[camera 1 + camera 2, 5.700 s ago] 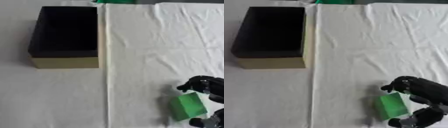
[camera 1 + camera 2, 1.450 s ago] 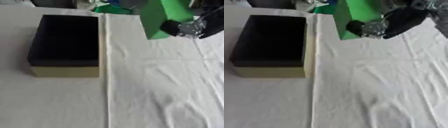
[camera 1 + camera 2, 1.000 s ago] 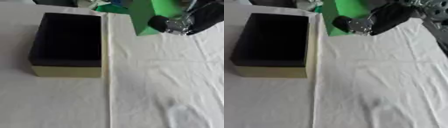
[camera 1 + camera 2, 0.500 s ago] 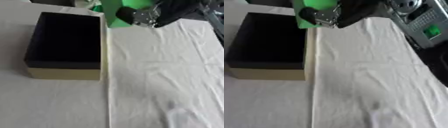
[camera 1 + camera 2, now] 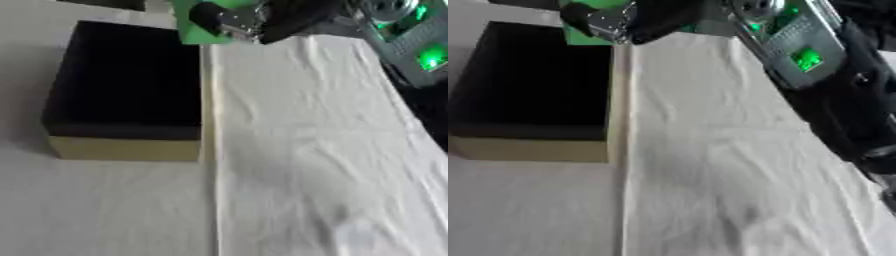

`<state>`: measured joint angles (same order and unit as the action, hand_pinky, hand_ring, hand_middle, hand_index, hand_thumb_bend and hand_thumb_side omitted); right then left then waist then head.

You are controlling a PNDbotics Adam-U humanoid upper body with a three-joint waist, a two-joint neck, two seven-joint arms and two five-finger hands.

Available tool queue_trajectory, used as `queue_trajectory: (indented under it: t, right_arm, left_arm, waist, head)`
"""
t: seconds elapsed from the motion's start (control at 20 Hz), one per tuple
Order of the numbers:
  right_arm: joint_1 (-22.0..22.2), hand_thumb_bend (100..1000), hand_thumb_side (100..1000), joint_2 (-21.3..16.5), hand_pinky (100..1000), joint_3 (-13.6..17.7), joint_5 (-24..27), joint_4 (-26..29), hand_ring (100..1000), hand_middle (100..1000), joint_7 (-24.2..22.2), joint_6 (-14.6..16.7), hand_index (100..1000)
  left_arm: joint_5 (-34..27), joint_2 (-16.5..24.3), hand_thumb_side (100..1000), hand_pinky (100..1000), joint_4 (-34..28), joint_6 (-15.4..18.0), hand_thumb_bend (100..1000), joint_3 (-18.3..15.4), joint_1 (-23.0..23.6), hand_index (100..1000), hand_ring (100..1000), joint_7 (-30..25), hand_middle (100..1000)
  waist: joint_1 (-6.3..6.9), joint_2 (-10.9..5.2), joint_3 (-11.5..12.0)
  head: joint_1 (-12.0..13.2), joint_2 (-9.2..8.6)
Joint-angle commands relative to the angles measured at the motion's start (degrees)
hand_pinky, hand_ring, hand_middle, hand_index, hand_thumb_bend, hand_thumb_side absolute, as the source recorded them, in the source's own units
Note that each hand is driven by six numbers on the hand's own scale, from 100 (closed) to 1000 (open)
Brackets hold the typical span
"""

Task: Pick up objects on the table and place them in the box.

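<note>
Green block (image 5: 194,27) grasped in right hand (image 5: 254,20), fingers curled round it, over box (image 5: 122,85) far-right corner. Move further left over black interior, lower, then release. Left hand out of view.

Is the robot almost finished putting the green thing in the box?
Nearly. The right hand holds the green block in the air, at the far right corner of the box. The box looks dark and empty inside, so nothing is in yet. Left to do: move it over the opening and let go. No other objects show on the white cloth.
</note>
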<state>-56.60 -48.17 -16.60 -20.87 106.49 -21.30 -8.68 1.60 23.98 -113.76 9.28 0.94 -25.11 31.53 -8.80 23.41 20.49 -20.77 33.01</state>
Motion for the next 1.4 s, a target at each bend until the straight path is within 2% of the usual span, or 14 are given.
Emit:
queue_trajectory:
  t: [0.05,0.3,0.9,0.95,1.0,1.15,1.4]
  right_arm:
    - [-1.75,113,634,0.07,708,-0.45,-2.58,-2.17,564,468,0.92,0.64,710]
    - [-2.79,118,628,1.88,708,-2.26,-4.89,-5.65,567,467,1.2,1.74,708]
    - [-3.53,157,626,5.38,711,-5.13,-10.91,-12.53,575,477,2.98,4.56,715]
    - [-3.53,168,632,5.55,716,-5.35,-11.22,-12.82,583,486,2.95,4.79,723]
    - [-3.51,212,675,5.68,739,-5.58,-11.53,-13.05,623,538,2.77,5.04,755]
    - [-3.47,272,737,5.77,778,-5.96,-12.67,-13.12,708,662,1.28,6.06,800]
    - [-3.0,275,732,5.95,814,-6.35,-14.9,-13.02,731,677,-2.5,7.89,791]
  left_arm:
    - [-0.27,0.2,993,630,-0.83,0.73,455,0.1,-1.0,779,709,-0.2,722]
    - [-0.51,-0.14,992,631,-0.83,1.66,457,0.39,-2.07,779,709,-0.48,722]
    - [-0.94,-1.0,994,633,-0.83,3.23,459,1.11,-3.74,780,710,-1.22,722]
    - [-0.98,-1.04,994,633,-0.83,3.24,459,1.16,-3.79,780,710,-1.33,722]
    - [-1.01,-1.07,994,633,-0.83,3.22,457,1.18,-3.81,780,710,-1.42,722]
    - [-1.11,-1.1,993,633,-0.83,3.06,455,1.13,-3.76,779,710,-1.51,722]
    - [-1.17,-1.3,994,632,-0.83,2.85,452,1.08,-3.76,779,709,-1.66,721]
  waist:
    - [0.31,-0.95,0.61]
    - [0.03,-0.57,2.22]
    - [-0.4,0.43,4.15]
    - [-0.4,0.49,4.21]
    - [-0.4,0.54,4.24]
    - [-0.36,0.67,4.12]
    - [-0.31,0.8,4.06]
  head:
    - [-1.23,-0.96]
    - [-2.9,-1.35]
    - [-5.48,-2.13]
    - [-5.57,-2.21]
    - [-5.6,-2.24]
    - [-5.57,-2.2]
    - [-5.8,-2.16]
